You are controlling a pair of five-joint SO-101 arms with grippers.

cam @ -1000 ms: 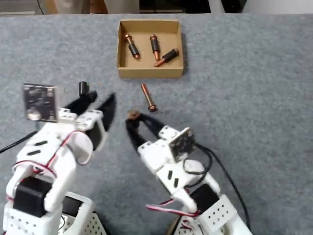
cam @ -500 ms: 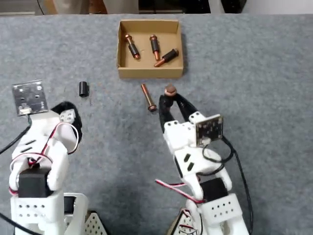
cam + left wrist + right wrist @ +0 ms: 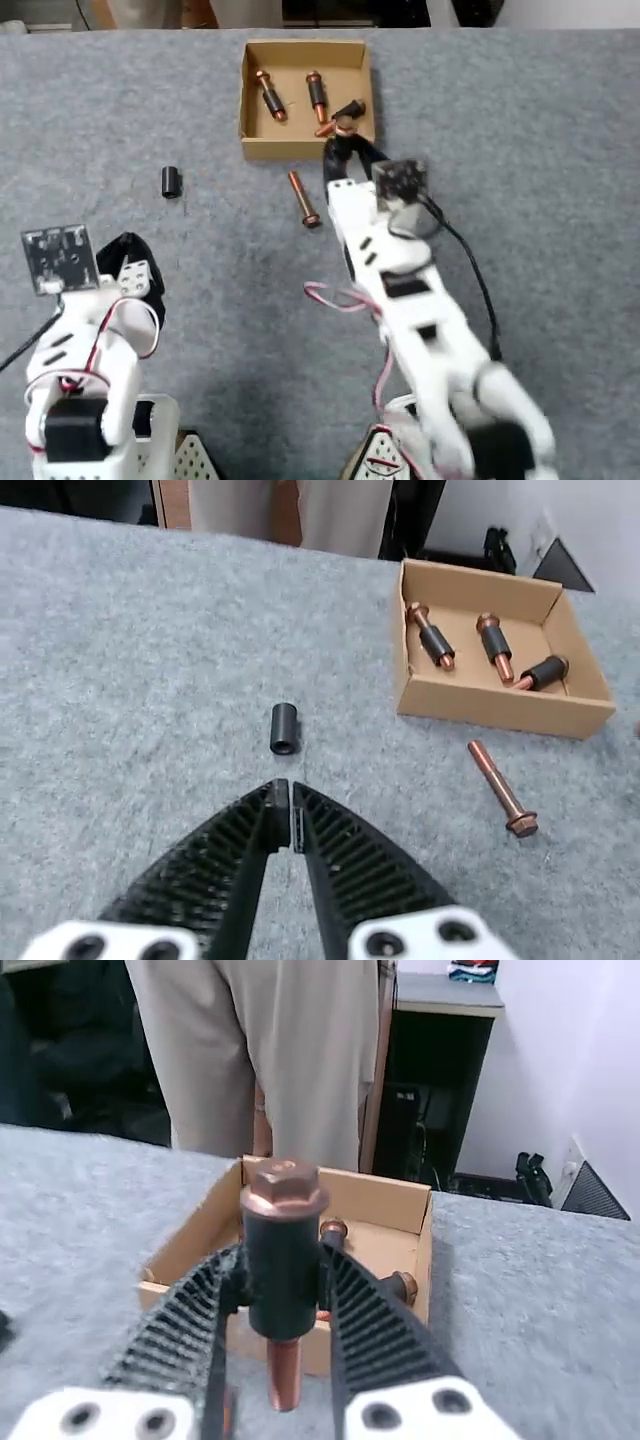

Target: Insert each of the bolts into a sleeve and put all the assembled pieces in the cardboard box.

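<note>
My right gripper [image 3: 282,1290] is shut on an assembled bolt-and-sleeve piece [image 3: 282,1260], held upright just in front of the cardboard box [image 3: 200,1228]. From above, that gripper [image 3: 345,140] hangs over the box's near right corner [image 3: 365,148]. Three assembled pieces [image 3: 312,98] lie inside the box. A loose copper bolt [image 3: 303,198] lies on the mat in front of the box, and a loose black sleeve [image 3: 171,181] lies to the left. My left gripper [image 3: 290,815] is shut and empty, drawn back near its base, with the sleeve [image 3: 283,727] ahead of its tips.
Grey felt covers the table [image 3: 540,150]. The left arm's body [image 3: 90,330] sits at the near left, the right arm [image 3: 420,320] stretches up the middle. A person's legs [image 3: 270,1050] stand behind the table, away from the task's things.
My right arm has carried the assembled piece from the mat's middle forward to the box's near edge. My left arm has pulled back toward its base and its fingers have shut.
</note>
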